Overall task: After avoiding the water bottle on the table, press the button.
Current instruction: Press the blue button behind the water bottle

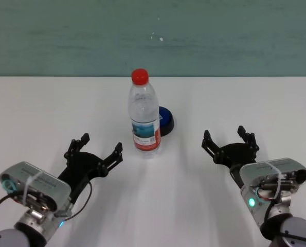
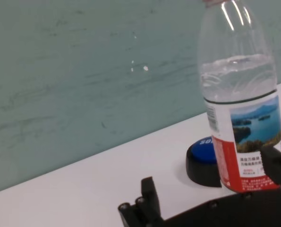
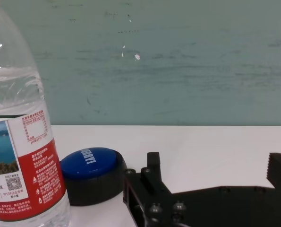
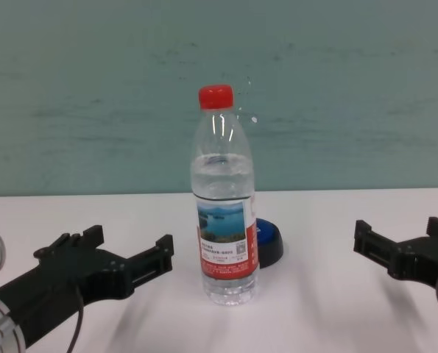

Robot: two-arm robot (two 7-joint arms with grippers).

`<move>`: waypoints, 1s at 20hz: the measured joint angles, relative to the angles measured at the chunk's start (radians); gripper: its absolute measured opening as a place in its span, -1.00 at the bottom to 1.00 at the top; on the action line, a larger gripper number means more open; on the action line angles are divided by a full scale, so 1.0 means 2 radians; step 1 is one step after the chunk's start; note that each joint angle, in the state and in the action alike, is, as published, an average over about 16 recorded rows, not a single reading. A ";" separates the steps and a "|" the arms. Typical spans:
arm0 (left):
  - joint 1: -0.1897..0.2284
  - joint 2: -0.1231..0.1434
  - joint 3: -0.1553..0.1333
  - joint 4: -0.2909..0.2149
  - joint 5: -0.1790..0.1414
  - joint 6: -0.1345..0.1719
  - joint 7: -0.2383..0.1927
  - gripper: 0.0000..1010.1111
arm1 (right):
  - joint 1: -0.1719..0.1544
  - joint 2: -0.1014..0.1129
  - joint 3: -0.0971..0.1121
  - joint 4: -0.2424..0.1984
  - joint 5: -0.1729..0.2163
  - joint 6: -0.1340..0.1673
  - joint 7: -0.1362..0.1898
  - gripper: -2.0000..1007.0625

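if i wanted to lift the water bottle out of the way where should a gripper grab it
Probably around the labelled middle of the water bottle, coming level from the left gripper's side. It stands upright, and the button sits close behind on its right.

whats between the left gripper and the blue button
The clear plastic water bottle with the red cap stands between the open left gripper and the blue domed button, partly hiding it in the head and chest views.

bottle [image 1: 144, 116] on table [image 1: 235, 103], button [image 1: 165, 120] just behind
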 joint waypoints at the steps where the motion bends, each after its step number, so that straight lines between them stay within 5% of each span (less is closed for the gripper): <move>1: -0.001 0.000 0.000 0.001 0.000 0.000 0.000 1.00 | 0.000 0.000 0.000 0.000 0.000 0.000 0.000 0.99; 20: -0.012 -0.001 0.009 0.009 0.000 -0.004 -0.003 1.00 | 0.000 0.000 0.000 0.000 0.000 0.000 0.000 0.99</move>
